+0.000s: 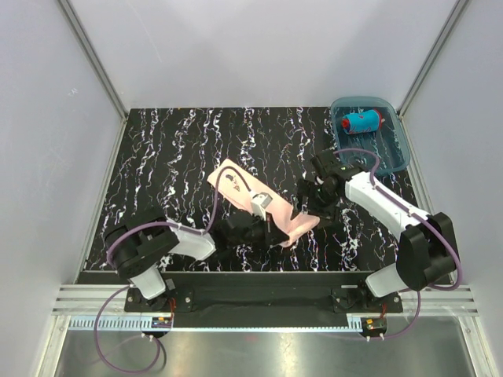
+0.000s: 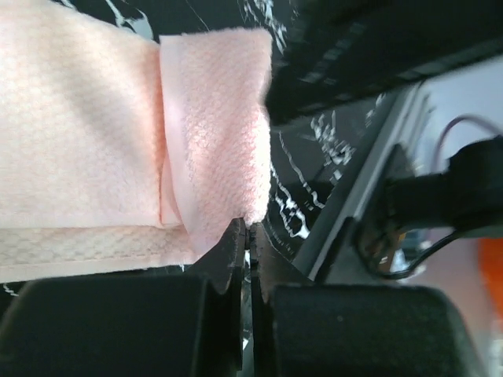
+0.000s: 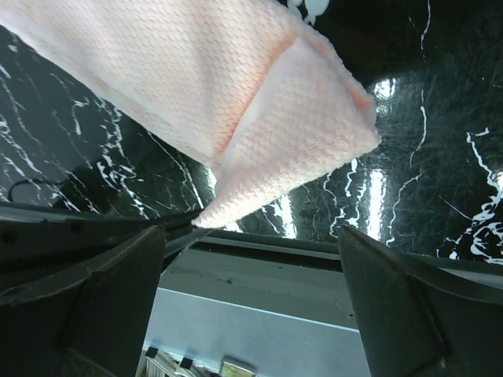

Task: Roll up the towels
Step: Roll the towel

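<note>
One of two done: blue towel (image 1: pixel 361 122) rolled, in tray (image 1: pixel 397 161) at far-right corner. Peach towel (image 1: pixel 236 182) mid-counter, near end folded over, pinched by left gripper (image 2: pixel 247 236); right gripper (image 3: pixel 251 239) spread wide. Still to roll.

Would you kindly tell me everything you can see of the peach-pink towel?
The peach-pink towel is a soft, waffle-textured cloth lying diagonally on the black marbled table, mostly flat, not yet rolled. Its near end is folded back over itself. The left pincer appears shut on that fold's corner; the open right pincer sits at another corner.
</note>
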Available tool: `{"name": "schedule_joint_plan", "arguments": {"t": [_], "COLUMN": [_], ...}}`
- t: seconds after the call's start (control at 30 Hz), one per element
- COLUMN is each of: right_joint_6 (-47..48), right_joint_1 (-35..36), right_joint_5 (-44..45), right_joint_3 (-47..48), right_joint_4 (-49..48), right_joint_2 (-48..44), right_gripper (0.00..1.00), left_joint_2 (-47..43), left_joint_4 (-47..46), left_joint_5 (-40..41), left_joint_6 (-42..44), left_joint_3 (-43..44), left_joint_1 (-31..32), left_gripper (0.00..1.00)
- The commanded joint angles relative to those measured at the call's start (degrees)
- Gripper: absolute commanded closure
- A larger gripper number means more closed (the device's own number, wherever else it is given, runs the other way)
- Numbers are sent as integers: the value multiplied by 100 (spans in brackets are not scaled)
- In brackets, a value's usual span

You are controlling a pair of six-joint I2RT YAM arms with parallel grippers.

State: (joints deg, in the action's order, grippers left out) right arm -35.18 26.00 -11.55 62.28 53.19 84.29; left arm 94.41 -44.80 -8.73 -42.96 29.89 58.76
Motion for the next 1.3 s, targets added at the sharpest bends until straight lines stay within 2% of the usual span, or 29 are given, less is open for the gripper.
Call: {"name": "schedule_joint_plan", "arguments": {"t": [0.0, 0.2, 0.37, 0.63, 0.83, 1.03, 1.17, 1.27], "right_joint_6": [37, -243, -665, -1017, -1228, -1342, -1369, -1404], "right_joint_1": [37, 37, 37, 37, 37, 46, 46, 37], "right_joint_5": [92, 57, -189, -576, -699, -814, -831, -779], "right_joint_3": [346, 48, -795, -1780, -2210, -2431, -2484, -2563], "right_joint_4": [69, -422, -1336, -2671, -3620, -4219, -4431, -4589], "right_joint_2": [-158, -483, -949, -765, -598, -379, -159, -45], "right_gripper": [2, 1, 5, 8, 11, 13, 17, 25], "left_joint_2": [121, -168, -519, -117, 288, 403, 394, 306], "left_joint_4": [-1172, 127, 1112, 1596, 1755, 2185, 2501, 2677], "left_joint_5": [-814, -621, -130, -68, -76, -50, -23, 20], "left_joint_6": [-872, -1091, -1495, -1364, -1514, -1119, -838, -723], "left_joint_3": [-150, -18, -194, 60, 254, 649, 860, 957], "left_joint_1": [-374, -611, -647, -691, -778, -822, -866, -875], "left_gripper": [100, 100, 100, 100, 100, 100, 100, 100]}}
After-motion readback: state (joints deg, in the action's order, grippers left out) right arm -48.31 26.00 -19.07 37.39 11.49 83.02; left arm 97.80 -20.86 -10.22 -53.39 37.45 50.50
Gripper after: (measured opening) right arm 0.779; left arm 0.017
